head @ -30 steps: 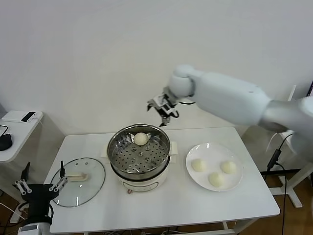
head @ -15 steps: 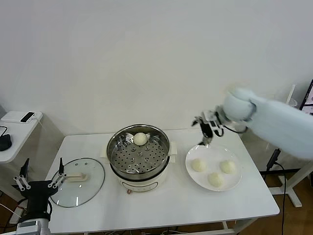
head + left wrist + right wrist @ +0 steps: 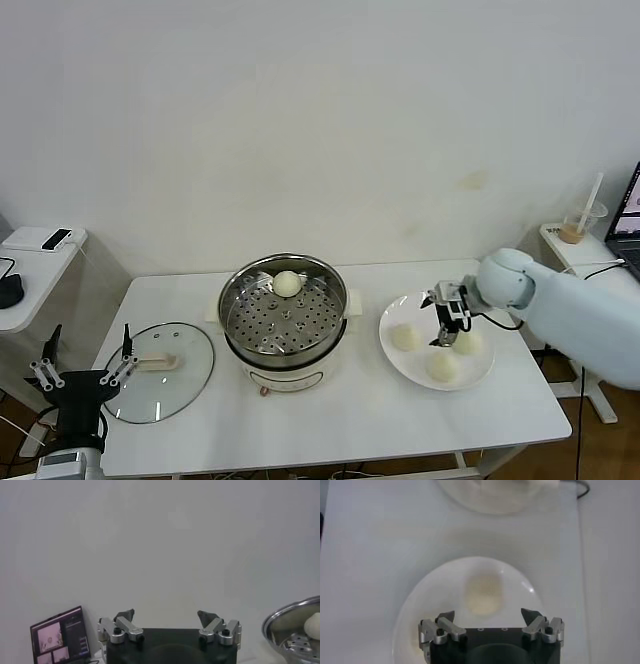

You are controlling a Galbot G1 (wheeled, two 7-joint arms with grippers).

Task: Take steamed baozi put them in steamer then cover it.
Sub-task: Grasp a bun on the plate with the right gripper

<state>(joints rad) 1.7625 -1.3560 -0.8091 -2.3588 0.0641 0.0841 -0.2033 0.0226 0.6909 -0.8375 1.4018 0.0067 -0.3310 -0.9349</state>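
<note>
The steamer (image 3: 285, 318) stands mid-table with one steamed baozi (image 3: 287, 284) on its perforated tray. To its right, three more baozi (image 3: 405, 337) (image 3: 467, 341) (image 3: 441, 366) lie on a white plate (image 3: 415, 312). My right gripper (image 3: 446, 333) hangs open just over the plate between them; in the right wrist view one baozi (image 3: 483, 594) lies just ahead of the open gripper (image 3: 489, 615). The cover (image 3: 175, 385) lies flat on the table left of the steamer. My left gripper (image 3: 85, 362) waits open off the table's front left corner, empty (image 3: 167, 615).
A low side table (image 3: 30, 262) with a small device and a dark mouse stands at far left. A cup with a straw (image 3: 580, 222) and a laptop (image 3: 630, 212) sit on a stand at far right. The steamer's rim (image 3: 287, 617) shows in the left wrist view.
My right arm has swung from above the steamer's far rim to the right and down over the plate, open all the way. The left gripper stayed still.
</note>
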